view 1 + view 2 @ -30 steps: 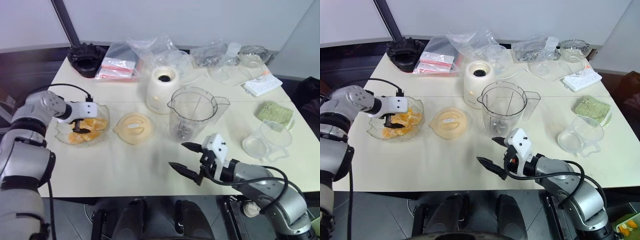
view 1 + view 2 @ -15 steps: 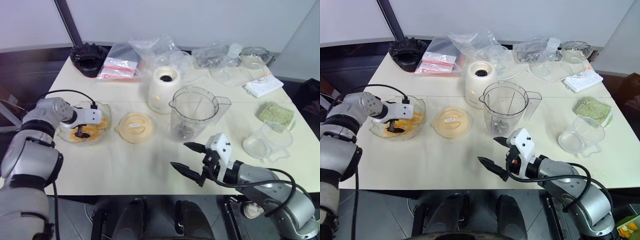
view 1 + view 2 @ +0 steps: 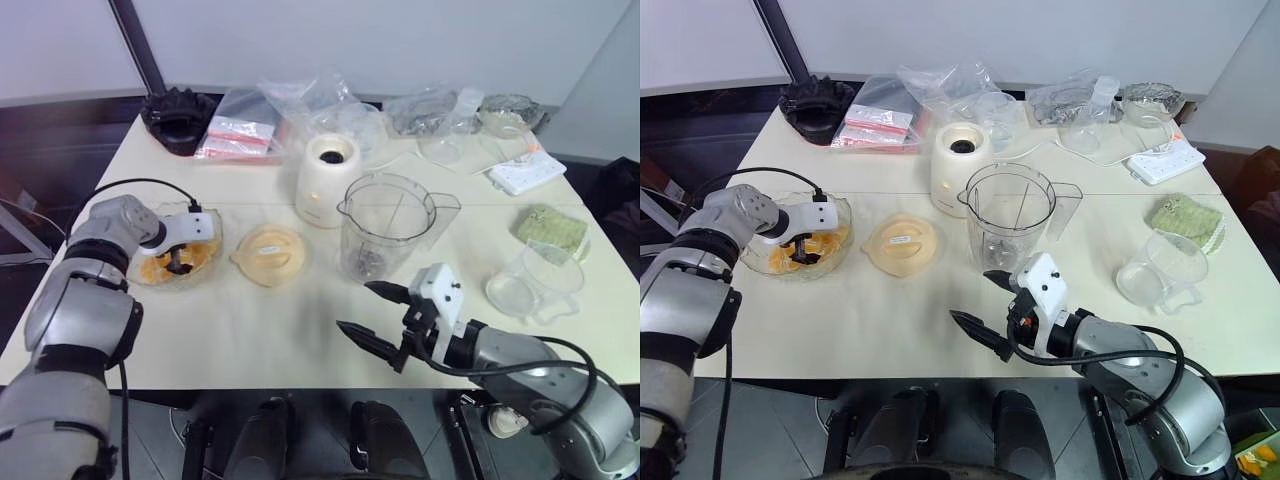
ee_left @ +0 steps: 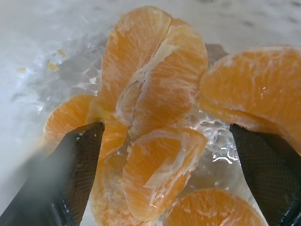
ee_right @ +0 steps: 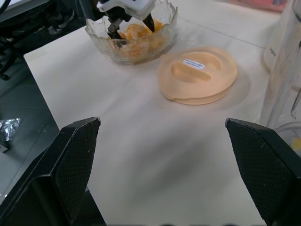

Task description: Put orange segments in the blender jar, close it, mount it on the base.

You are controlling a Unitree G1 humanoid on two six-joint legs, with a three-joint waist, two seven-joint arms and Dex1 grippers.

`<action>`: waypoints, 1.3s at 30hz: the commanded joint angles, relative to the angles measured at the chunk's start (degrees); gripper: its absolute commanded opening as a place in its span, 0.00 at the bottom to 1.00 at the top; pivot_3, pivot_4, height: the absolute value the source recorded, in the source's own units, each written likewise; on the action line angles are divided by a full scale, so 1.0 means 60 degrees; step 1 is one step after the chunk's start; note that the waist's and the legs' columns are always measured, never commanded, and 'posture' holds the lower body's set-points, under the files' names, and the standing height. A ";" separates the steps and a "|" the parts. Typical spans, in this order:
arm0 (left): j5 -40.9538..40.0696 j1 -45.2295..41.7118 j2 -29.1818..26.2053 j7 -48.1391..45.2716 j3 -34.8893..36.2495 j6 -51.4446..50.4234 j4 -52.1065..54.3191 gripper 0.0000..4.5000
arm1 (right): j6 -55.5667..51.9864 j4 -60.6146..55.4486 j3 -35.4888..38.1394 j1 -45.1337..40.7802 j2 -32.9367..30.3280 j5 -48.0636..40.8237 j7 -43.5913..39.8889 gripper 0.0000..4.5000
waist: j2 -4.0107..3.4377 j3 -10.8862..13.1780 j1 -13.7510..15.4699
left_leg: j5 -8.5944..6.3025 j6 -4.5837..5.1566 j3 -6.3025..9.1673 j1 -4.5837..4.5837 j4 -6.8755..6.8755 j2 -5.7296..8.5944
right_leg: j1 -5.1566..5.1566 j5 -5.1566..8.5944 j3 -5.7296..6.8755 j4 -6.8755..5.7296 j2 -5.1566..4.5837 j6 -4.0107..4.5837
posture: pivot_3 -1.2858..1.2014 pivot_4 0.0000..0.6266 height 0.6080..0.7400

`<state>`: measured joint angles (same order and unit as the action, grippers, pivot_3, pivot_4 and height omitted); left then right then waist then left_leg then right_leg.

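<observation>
Counts, placed from the blender jar: 1 jar. 1 cream base just behind it. 1 peach lid to its left. 1 glass bowl further left, at least 5 orange segments in it. 1 measuring cup to its right. 1 green sponge right. 1 black ridged part far back-left. 2 grippers: left gripper, right gripper.

Even, diffuse overhead light — soft faint shadows are cast on the table. Glare is seen on plastic bags at the far edge. Head views sharp; close wrist fingers blurred.
</observation>
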<state>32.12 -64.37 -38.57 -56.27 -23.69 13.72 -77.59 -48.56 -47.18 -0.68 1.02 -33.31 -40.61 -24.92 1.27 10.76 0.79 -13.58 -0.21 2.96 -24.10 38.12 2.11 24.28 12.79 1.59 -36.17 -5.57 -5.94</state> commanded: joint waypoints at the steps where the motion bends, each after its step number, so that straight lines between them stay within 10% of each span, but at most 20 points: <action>1: 0.0591 0.0013 -0.0139 0.0523 -0.0462 -0.0020 -0.0124 0.99 | -0.0020 -0.0504 0.0331 -0.0090 -0.0072 -0.0269 0.0140 1.00 | -0.0001 -0.0001 -0.0005 | 0.0000 0.0000 0.0001 0.0011 0.0000 -0.0001 | -0.0011 0.0000 0.0000 -0.0001 0.0000 0.0000 | 0.52 0.24 1.00; 39: 0.0192 -0.0069 -0.0228 0.0251 0.0042 -0.0480 -0.0188 0.99 | 0.0420 -0.0398 0.0162 0.0479 -0.0072 0.0165 0.0311 1.00 | -0.0002 0.0000 0.0010 | -0.0002 -0.0003 -0.0049 -0.0009 -0.0004 -0.0117 | 0.0014 -0.0012 0.0010 0.0029 0.0076 0.0091 | 0.52 0.24 1.00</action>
<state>34.28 -64.71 -40.25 -54.84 -24.26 11.34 -78.70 -46.97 -48.12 -0.30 4.00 -33.62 -39.53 -22.95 1.26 10.76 0.85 -13.59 -0.23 2.62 -24.15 38.10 1.39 24.36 12.70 1.64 -36.00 -5.12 -5.37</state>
